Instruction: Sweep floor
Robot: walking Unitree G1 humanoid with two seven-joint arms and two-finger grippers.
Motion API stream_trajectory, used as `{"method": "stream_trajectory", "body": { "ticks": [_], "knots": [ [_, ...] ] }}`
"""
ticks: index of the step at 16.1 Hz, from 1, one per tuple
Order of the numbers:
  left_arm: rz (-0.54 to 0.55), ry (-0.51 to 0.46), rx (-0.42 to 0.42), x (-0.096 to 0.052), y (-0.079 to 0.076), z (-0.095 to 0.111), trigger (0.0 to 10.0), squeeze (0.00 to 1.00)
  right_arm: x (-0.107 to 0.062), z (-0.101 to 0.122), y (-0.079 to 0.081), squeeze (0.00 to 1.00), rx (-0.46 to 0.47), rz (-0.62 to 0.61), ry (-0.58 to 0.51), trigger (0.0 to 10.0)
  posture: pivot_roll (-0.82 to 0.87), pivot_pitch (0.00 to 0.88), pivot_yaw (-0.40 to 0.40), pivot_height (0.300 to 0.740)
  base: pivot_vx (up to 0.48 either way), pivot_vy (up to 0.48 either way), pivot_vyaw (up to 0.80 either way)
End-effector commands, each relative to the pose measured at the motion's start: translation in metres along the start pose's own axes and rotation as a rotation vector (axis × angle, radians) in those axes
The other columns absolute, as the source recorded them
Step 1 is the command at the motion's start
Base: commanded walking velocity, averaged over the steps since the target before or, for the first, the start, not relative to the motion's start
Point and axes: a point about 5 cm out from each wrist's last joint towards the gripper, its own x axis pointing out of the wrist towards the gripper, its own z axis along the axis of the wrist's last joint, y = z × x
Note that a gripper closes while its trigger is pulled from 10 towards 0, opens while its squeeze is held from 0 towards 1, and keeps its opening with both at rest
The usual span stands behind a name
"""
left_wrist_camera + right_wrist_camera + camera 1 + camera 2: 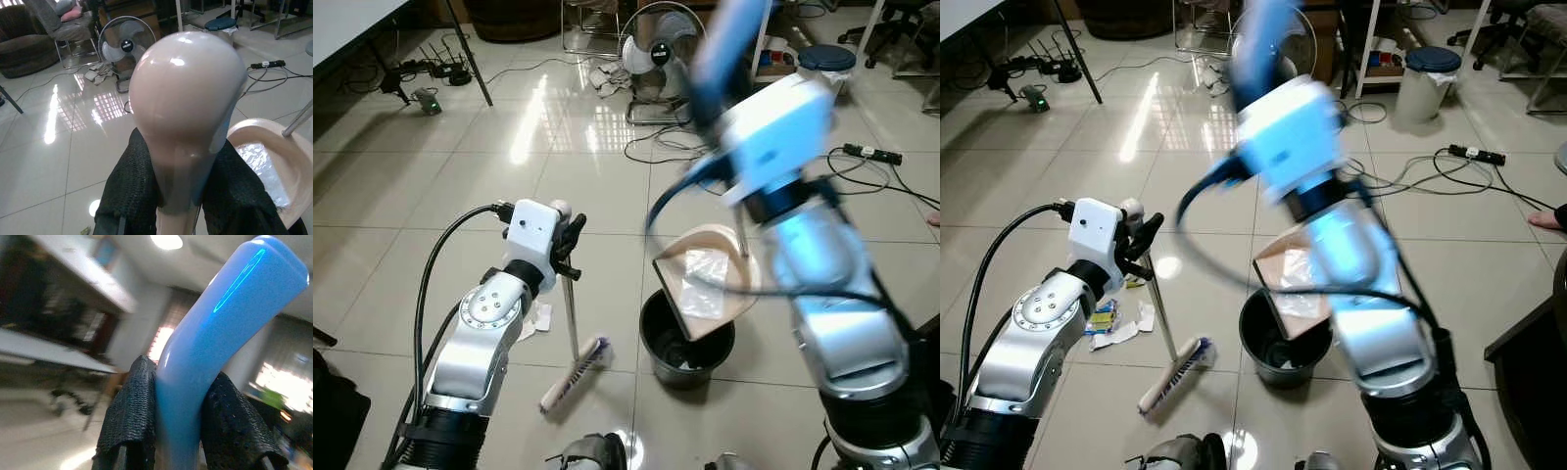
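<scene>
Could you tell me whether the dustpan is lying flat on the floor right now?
No, the dustpan is tilted over the black bin.

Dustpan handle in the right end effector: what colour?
Blue dustpan handle, clearest in the right wrist view.

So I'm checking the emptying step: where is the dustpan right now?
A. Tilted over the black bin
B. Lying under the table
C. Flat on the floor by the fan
A: the dustpan, raised by its blue handle in the right gripper, tilts above the black bin.
</scene>
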Motion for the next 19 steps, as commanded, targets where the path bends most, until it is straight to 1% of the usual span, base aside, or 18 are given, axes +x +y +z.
{"method": "stream_trajectory", "body": {
  "ticks": [1,2,4,5,6,8,9,10,13,14,16,19],
  "knots": [
    [0.016,-0.025,0.03,-0.001,0.005,0.006,10.0,0.0,0.001,0.009,0.007,0.0,-0.054,0.049,-0.064,10.0,-0.04,0.08,0.087,0.74,0.0,0.0,0.0],
    [0.015,-0.025,0.03,-0.001,0.005,0.006,10.0,0.0,0.001,0.009,0.009,0.0,-0.06,0.06,-0.067,10.0,-0.04,0.08,0.087,0.74,0.0,0.0,0.0],
    [0.015,-0.029,0.031,0.0,0.005,0.007,10.0,0.0,0.001,0.009,0.014,0.0,-0.118,0.098,-0.084,10.0,-0.04,0.08,0.088,0.74,0.0,0.0,0.0],
    [0.016,-0.029,0.031,0.0,0.005,0.007,10.0,0.0,0.0,0.009,0.014,0.0,-0.114,0.089,-0.089,10.0,-0.04,0.079,0.087,0.74,0.0,0.0,0.0],
    [0.015,-0.03,0.031,0.0,0.005,0.007,10.0,0.0,0.001,0.009,0.015,0.0,-0.102,0.083,-0.092,10.0,-0.04,0.08,0.087,0.74,0.0,0.0,0.0],
    [0.015,-0.029,0.029,0.0,0.004,0.007,10.0,0.0,0.002,0.009,0.017,0.0,-0.029,0.064,-0.086,10.0,-0.04,0.081,0.086,0.74,0.0,0.0,0.0],
    [0.015,-0.029,0.028,0.001,0.004,0.007,10.0,0.0,0.002,0.009,0.019,0.0,-0.006,0.063,-0.084,10.0,-0.04,0.081,0.086,0.74,0.0,0.0,0.0],
    [0.015,-0.029,0.027,0.001,0.004,0.007,10.0,0.0,0.003,0.009,0.022,0.0,-0.011,0.078,-0.081,10.0,-0.04,0.081,0.088,0.74,0.0,0.0,0.0],
    [0.015,-0.028,0.028,0.0,0.004,0.007,10.0,0.0,0.002,0.007,0.03,0.0,-0.079,0.15,-0.078,10.0,-0.04,0.081,0.088,0.74,0.0,0.0,0.0],
    [0.015,-0.029,0.028,0.001,0.004,0.007,10.0,0.0,0.0,0.004,0.032,0.0,-0.119,0.182,-0.07,10.0,-0.04,0.082,0.089,0.74,0.0,0.0,0.0],
    [0.012,-0.031,0.029,0.001,0.003,0.008,10.0,0.0,-0.001,0.001,0.034,0.0,-0.144,0.195,-0.059,10.0,-0.04,0.084,0.089,0.74,0.0,0.0,0.0],
    [0.013,-0.031,0.027,0.001,0.003,0.008,10.0,0.0,0.001,0.002,0.031,0.0,-0.004,0.102,-0.041,10.0,-0.04,0.085,0.088,0.74,0.0,0.0,0.0]
  ]
}}
